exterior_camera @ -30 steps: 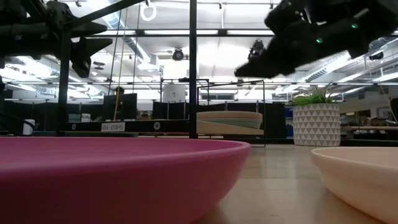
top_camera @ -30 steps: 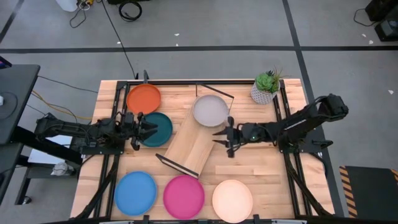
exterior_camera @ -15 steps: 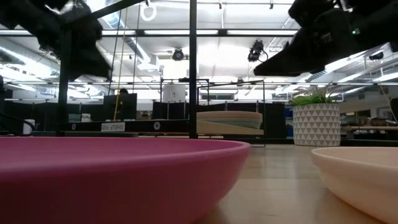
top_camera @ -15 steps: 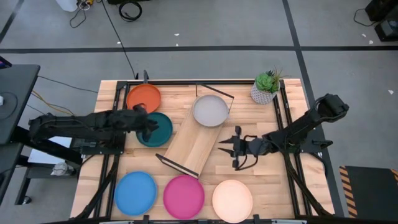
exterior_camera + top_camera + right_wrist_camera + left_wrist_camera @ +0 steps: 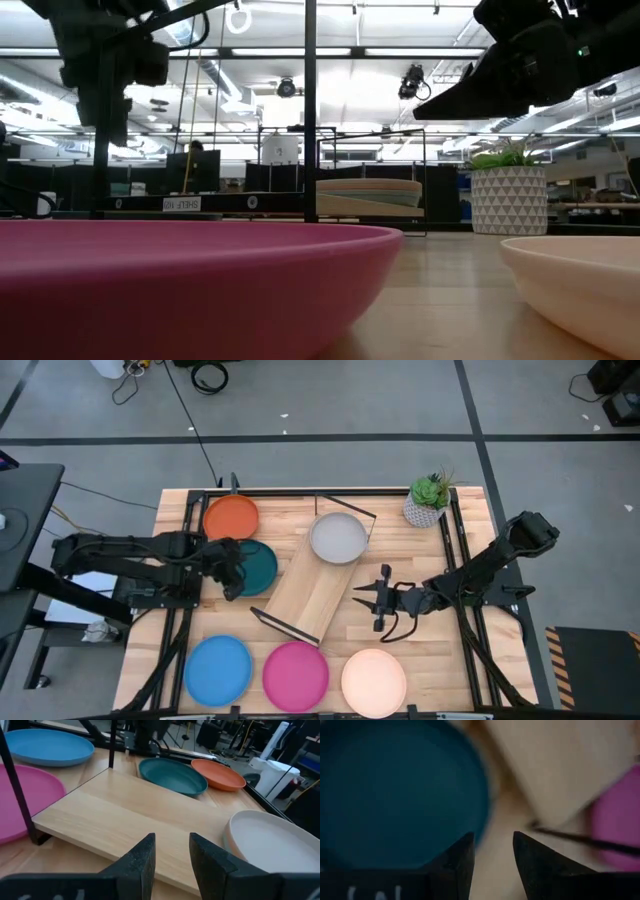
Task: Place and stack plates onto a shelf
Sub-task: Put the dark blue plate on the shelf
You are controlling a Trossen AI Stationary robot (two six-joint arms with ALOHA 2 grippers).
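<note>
The shelf [image 5: 312, 588] lies slantwise mid-table, and a stack of plates topped by a grey plate [image 5: 338, 538] rests on its far end. On the table lie the orange plate [image 5: 231, 518], dark teal plate [image 5: 252, 565], bright blue plate [image 5: 218, 670], magenta plate [image 5: 296, 676] and cream plate [image 5: 374, 682]. My left gripper [image 5: 232, 580] is open and points down over the teal plate's near rim [image 5: 470, 820]. My right gripper [image 5: 370, 605] is open and hovers right of the shelf, facing the board [image 5: 125, 815].
A potted green plant [image 5: 428, 500] stands at the far right corner. Black wire frames [image 5: 345, 510] rise at both ends of the shelf. Bare wood shows between the shelf and the right arm. The magenta plate [image 5: 180, 280] and cream plate [image 5: 580, 280] fill the low view's foreground.
My left gripper has tipped from level to pointing down over the teal plate's near side. My right gripper has drawn back from the plate stack toward the table's near edge and now hovers beside the shelf's near half. No plate has moved.
</note>
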